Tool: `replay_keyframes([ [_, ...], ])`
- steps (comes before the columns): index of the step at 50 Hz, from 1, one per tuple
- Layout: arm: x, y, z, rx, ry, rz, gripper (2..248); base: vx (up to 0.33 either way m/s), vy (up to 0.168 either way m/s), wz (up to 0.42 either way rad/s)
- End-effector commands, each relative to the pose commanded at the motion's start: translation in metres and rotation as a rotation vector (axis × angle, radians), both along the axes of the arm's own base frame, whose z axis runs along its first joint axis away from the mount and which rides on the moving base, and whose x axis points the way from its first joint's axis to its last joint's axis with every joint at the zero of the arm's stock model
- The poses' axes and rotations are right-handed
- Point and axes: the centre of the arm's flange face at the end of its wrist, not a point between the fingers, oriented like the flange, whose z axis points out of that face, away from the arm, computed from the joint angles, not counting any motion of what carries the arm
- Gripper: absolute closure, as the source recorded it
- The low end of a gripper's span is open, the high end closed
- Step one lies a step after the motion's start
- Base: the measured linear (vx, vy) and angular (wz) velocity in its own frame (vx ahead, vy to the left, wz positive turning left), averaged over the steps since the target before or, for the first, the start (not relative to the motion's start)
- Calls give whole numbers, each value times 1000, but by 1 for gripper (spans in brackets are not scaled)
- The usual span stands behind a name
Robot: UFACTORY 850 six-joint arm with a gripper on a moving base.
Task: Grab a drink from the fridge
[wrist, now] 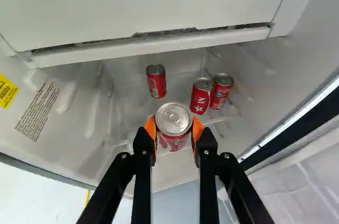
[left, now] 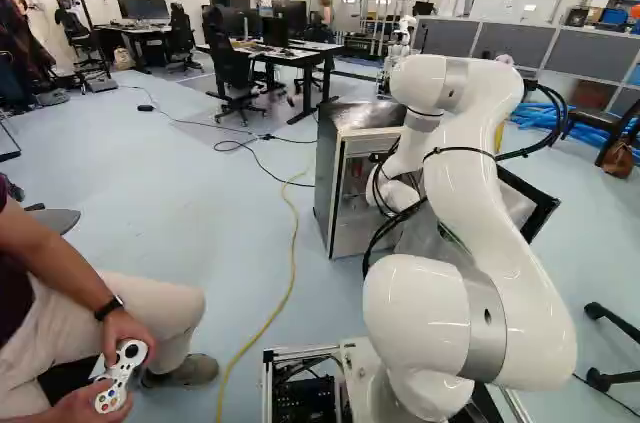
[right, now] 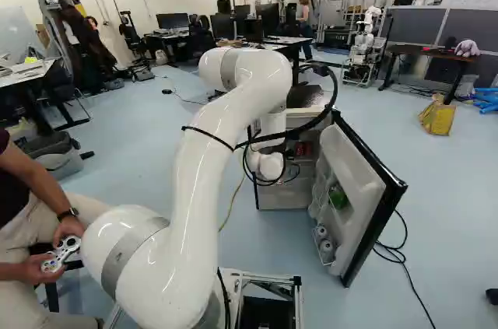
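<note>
Where the fridge [right: 282, 199] stands open, the following items are noted. Item: one red drink can [wrist: 174, 128], silver lid up, inside the fridge and nearer its open front than its fellows. Item: one black gripper [wrist: 174, 127], clamped on that can, orange pads [wrist: 150, 128] pressing from both sides; whether the base has left its support cannot be told. Item: three further red cans, one single [wrist: 156, 82], two side by side [wrist: 200, 97] [wrist: 221, 92] towards the door side. Item: white ledge [wrist: 153, 48] above.

Hazards, as judged: a smooth can held near its top could slip or tilt if the grip is light; a sideways swing could topple the close pair; too high a lift could strike the ledge; a skewed withdrawal could catch the arm [left: 485, 193] or its cables [left: 385, 228] on the door [right: 346, 162].
</note>
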Motion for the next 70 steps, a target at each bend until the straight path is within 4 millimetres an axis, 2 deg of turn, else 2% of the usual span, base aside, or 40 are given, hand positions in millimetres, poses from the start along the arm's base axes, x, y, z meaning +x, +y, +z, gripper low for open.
replay_keyframes([
  [47, -82, 16, 72, 17, 66, -30, 163, 0, 0, 0],
  [70, -95, 19, 95, 16, 101, -34, 163, 0, 0, 0],
])
